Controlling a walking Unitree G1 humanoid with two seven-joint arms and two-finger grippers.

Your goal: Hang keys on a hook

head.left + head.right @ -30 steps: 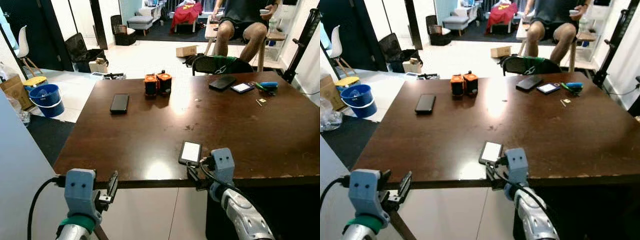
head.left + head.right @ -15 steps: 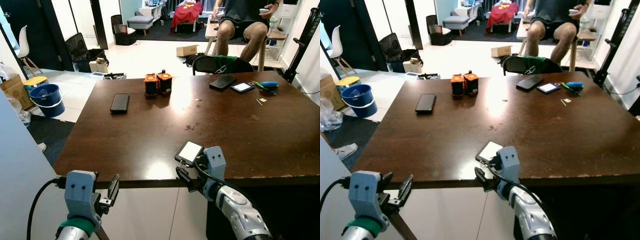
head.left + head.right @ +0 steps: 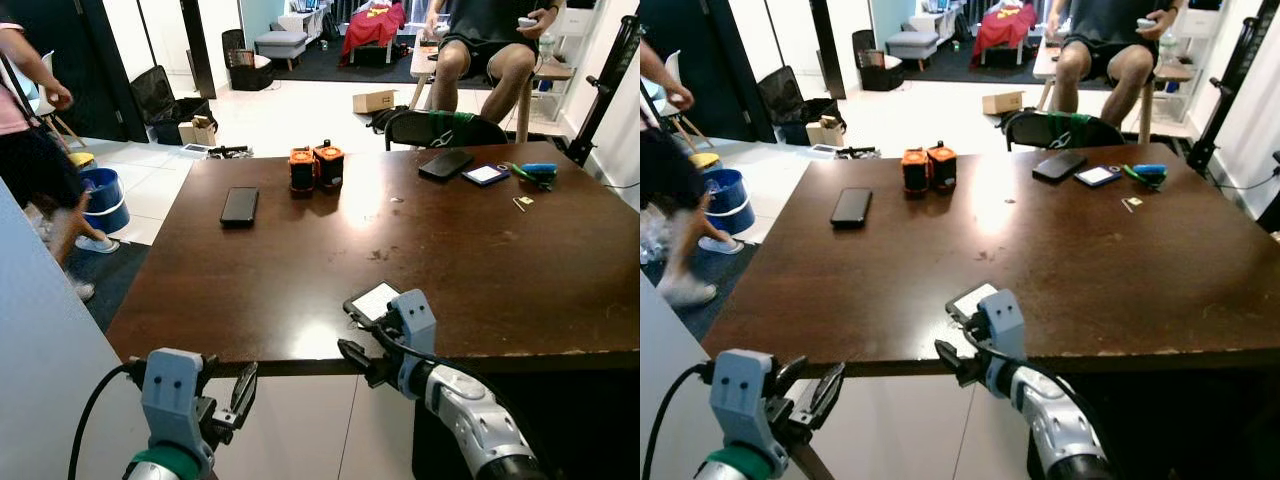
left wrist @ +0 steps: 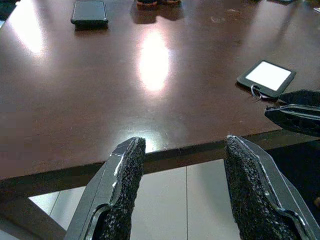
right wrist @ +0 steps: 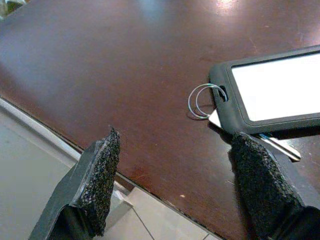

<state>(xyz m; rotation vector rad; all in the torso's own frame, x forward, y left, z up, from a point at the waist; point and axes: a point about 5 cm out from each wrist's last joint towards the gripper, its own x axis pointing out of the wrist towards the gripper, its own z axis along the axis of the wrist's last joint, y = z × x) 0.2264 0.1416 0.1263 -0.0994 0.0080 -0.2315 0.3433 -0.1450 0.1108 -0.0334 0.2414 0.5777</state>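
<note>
1. Two tools in play, neither carrying anything: right tool spread wide at the near edge of the desk, left tool also spread, held higher and to the left in front of that same edge.
2. Judged to be the reaching step, ahead of any grasp; keys not yet lifted, hanging not yet begun, and no hook to be made out in these frames.
3. Keys lying flat on the desk near its near edge, partly tucked under a small dark tag with a white face; thin wire ring looped through the tag's corner hole and resting on the wood.
4. Seen from the right wrist, ring and tag lying just beyond the spread fingertips, tag against the right one, closer to one pad than centred in the gap.
5. Seen from the head, tag sitting just to the far left of the right tool's wrist body, very close.
6. Next move likely calling for a short advance over the edge, a shift to centre ring or key blade between the pads, then a low pinch; flat metal on smooth wood probably prone to sliding.
</note>
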